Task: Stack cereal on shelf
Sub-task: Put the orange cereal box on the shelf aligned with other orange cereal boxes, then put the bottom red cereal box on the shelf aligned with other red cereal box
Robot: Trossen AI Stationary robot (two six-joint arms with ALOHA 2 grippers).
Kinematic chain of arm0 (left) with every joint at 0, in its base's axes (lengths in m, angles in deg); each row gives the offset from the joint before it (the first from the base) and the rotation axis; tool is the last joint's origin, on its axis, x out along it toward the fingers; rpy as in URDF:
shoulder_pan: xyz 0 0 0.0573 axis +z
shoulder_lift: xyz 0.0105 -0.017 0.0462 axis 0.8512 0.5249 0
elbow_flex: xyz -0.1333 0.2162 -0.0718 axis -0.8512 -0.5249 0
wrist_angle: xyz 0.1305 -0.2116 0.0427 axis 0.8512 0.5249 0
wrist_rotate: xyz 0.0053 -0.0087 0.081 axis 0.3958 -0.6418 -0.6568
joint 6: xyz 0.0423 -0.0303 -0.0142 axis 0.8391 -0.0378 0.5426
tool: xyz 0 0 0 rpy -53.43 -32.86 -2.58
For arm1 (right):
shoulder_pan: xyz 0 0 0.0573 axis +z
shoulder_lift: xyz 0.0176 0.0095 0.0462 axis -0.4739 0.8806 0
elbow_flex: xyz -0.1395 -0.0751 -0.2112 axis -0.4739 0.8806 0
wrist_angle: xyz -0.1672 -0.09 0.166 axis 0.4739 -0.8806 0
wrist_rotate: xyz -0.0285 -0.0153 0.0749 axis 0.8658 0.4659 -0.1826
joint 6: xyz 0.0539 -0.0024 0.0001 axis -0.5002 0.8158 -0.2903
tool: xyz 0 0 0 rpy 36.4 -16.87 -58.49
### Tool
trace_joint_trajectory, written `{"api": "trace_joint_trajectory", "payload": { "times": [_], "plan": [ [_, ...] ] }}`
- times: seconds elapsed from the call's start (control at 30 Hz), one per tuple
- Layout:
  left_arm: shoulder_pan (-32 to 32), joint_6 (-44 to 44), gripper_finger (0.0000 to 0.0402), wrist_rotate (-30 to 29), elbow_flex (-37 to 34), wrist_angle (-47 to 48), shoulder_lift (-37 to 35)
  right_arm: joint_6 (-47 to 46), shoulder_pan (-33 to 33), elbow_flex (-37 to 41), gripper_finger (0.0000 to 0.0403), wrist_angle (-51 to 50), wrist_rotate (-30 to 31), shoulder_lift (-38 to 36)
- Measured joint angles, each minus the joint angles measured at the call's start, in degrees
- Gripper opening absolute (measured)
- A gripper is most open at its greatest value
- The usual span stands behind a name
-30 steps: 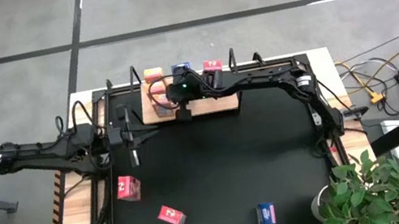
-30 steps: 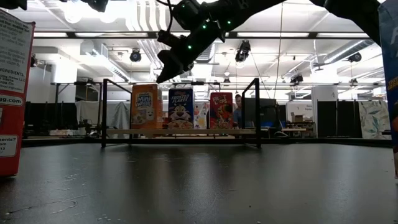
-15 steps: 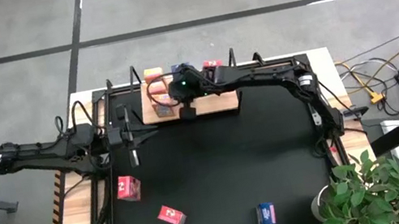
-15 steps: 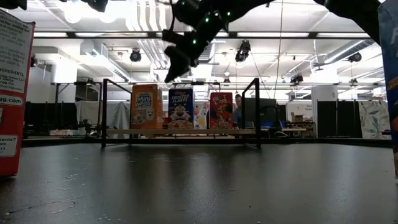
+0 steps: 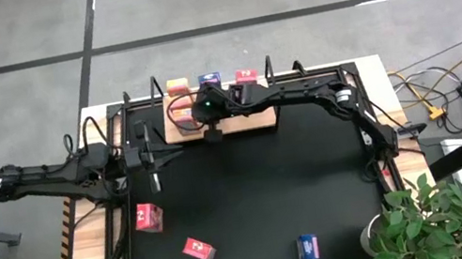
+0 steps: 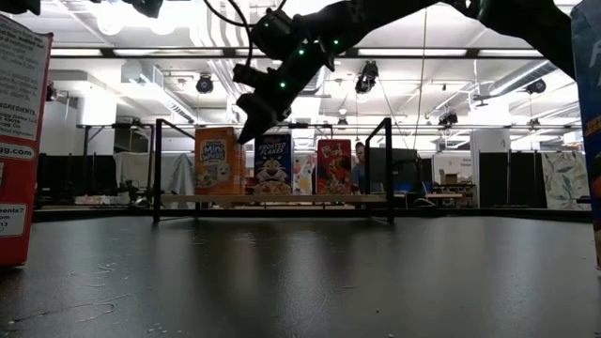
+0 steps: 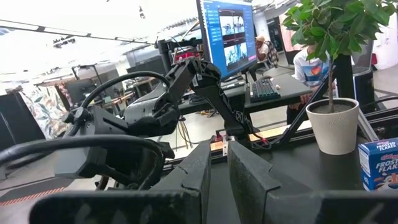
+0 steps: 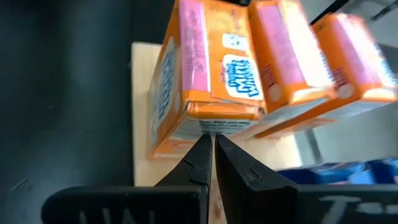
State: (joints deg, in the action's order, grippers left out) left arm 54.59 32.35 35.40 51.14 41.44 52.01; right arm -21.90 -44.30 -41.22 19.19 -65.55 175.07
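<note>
Fingers of your right gripper (image 8: 208, 163) sit pressed together with nothing between them, tips beside the nearest of three orange boxes (image 8: 211, 81) on the shelf (image 5: 249, 122). From above, the orange row shows to the left of that arm; how many blue (image 5: 209, 80) and red (image 5: 244, 75) boxes stand behind the front ones you cannot tell. In the low view the gripper's tip (image 6: 252, 130) overlaps the orange box (image 6: 216, 161) and the blue one (image 6: 273, 163), so whether it touches either is unclear.

Your left gripper (image 7: 213, 163) waits by the mat's left edge; its fingers look nearly together with a thin gap and nothing seen between them. Three boxes lie on the mat: a red one (image 5: 147, 217), a second red one (image 5: 199, 248) and a blue one (image 5: 308, 248). The low view cuts off a red box (image 6: 21, 141) at its left edge and a blue one at its right.

Since a second ago, your right gripper has shifted a little over the shelf's left half, rising and then dipping; the front orange box has shifted slightly left, the other boxes have not moved.
</note>
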Motion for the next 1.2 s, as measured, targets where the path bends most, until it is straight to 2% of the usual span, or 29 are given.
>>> {"api": "trace_joint_trajectory", "payload": {
  "times": [0.83, 1.2],
  "plan": [
    [0.0, 0.0, 0.0039, 0.0, 0.0, 0.0, 0.0, 1.7, 0.1, 0.0, 0.0011, 3.9, 0.3, 0.2],
    [0.0, 0.0, 0.0039, 0.0, 0.0, 0.0, 0.0, -1.6, 4.8, -2.8, 0.0011, -9.9, 0.2, -5.9]
  ]
}}
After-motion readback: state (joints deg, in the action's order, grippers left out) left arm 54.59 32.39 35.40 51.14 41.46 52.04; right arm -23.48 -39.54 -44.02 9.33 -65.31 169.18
